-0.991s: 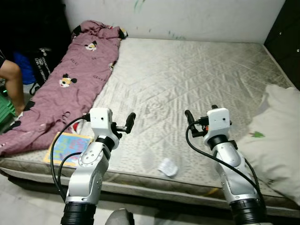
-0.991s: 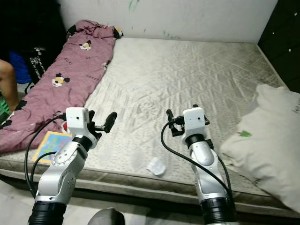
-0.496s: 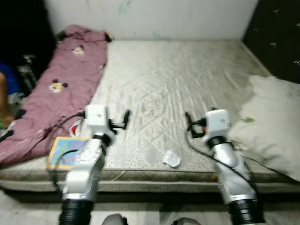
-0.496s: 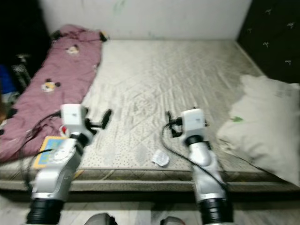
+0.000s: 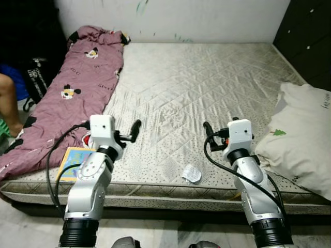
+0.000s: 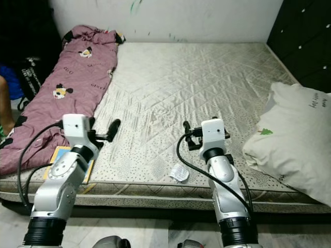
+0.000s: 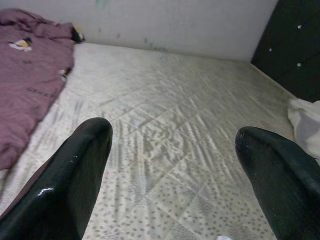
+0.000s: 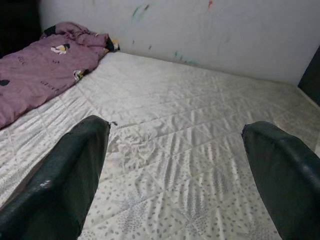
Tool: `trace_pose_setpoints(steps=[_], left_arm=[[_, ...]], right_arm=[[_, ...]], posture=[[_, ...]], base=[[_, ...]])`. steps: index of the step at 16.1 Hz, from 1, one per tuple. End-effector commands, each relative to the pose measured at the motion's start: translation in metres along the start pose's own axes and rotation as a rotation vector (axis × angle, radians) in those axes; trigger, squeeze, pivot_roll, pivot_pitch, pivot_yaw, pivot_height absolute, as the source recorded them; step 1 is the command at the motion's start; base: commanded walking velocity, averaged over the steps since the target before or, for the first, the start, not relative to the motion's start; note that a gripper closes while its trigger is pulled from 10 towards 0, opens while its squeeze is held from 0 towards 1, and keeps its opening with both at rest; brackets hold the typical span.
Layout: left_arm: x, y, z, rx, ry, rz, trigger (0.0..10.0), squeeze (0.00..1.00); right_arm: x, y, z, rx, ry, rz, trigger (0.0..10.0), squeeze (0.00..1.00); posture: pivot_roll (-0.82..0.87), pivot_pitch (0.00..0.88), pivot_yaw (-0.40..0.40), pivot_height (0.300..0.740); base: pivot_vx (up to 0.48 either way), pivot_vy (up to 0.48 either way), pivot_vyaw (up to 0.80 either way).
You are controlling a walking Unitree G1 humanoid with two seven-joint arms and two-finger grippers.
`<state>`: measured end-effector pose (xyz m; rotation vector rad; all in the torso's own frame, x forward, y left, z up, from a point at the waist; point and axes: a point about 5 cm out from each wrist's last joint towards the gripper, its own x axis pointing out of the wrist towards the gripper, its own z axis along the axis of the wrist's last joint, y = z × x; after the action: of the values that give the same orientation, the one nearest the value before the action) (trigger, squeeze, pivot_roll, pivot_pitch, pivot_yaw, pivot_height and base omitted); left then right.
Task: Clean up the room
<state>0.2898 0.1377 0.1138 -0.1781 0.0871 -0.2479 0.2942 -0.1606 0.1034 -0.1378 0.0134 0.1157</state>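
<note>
White crumpled paper (image 5: pixel 192 173) on mattress (image 5: pixel 207 77) | between, below both spread, empty fingers (image 7: pixel 80 165)

Mauve-pink crumpled blanket (image 5: pixel 77 85) w/ cartoon mouse heads, far left on the bed: "GUCCI" printed repeatedly across the fabric. Black bag (image 5: pixel 37 77) on the floor left of the bed: white lettering, too small to read. White pillow (image 5: pixel 300 137) at right: dark scribbled mark near its far edge plus a small green tree motif, not legible. Colourful flat picture book (image 5: pixel 76 157) near left: print unreadable.
</note>
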Motion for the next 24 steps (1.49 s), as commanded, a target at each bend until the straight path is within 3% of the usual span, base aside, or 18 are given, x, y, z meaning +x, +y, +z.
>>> trace_pose_setpoints(steps=[1,3,13,20,24], left_arm=[[0.001,-0.001,0.0,0.038,0.004,-0.002,10.0,0.0],[0.0,-0.003,-0.001,0.039,-0.007,-0.041,10.0,0.0],[-0.002,0.0,-0.004,0.004,-0.001,-0.007,10.0,0.0],[-0.015,0.026,-0.003,0.07,-0.024,0.171,10.0,0.0],[-0.035,0.045,-0.006,0.107,-0.009,0.279,10.0,0.0]], right_arm=[[0.003,-0.001,0.005,0.013,-0.01,-0.002,10.0,0.0],[0.003,-0.001,0.005,0.012,-0.01,-0.002,10.0,0.0],[0.002,-0.003,0.004,0.014,-0.008,-0.009,10.0,0.0],[-0.005,-0.006,0.007,0.06,-0.021,-0.037,10.0,0.0],[-0.022,-0.009,0.009,0.09,-0.015,-0.07,10.0,0.0]], posture=[[-0.02,0.0,0.02,0.74],[-0.02,0.0,0.02,0.74],[-0.02,0.0,0.021,0.74],[-0.01,0.0,0.024,0.74],[-0.02,0.015,0.027,0.74]], base=[[0.0,0.0,-0.8],[0.0,0.0,-0.8],[0.0,0.0,-0.8],[0.0,0.0,0.0],[0.0,0.0,0.0]])
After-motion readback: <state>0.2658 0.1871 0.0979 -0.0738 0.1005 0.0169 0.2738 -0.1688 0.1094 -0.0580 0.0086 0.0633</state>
